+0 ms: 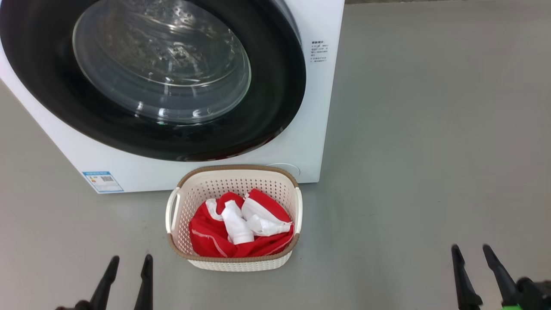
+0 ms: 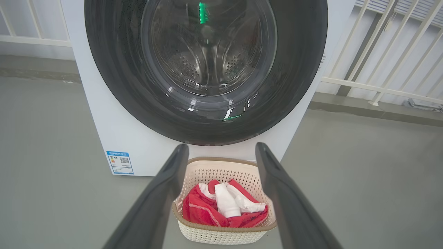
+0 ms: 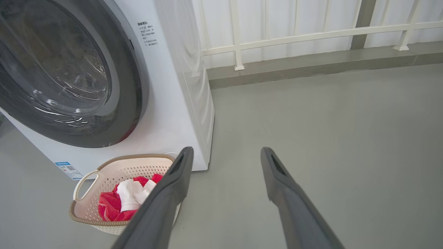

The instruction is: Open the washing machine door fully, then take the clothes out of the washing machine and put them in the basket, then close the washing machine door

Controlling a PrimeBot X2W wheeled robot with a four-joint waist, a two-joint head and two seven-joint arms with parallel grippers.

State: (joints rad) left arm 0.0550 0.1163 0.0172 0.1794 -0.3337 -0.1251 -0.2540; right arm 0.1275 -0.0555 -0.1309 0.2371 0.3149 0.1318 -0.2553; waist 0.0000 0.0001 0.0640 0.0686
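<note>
Washing machine door (image 1: pixel 275 86) sitting shut; clothes (image 1: pixel 241 228) lying in basket (image 1: pixel 234 260); left pincer (image 1: pixel 128 269), right pincer (image 1: pixel 473 258) hanging wide open, empty — task looking complete.

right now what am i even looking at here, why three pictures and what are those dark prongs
These are three cameras on one wheeled, two-armed robot. The head view looks down at a white washing machine with its round black door closed against the front. On the grey floor before it stands a cream basket holding red and white clothes. The dark prongs are the fingers of each end effector: the left end effector at lower left, the right end effector at lower right. The other two pictures come from cameras on each wrist, looking along those fingers. Both stand open and hold nothing.
</note>
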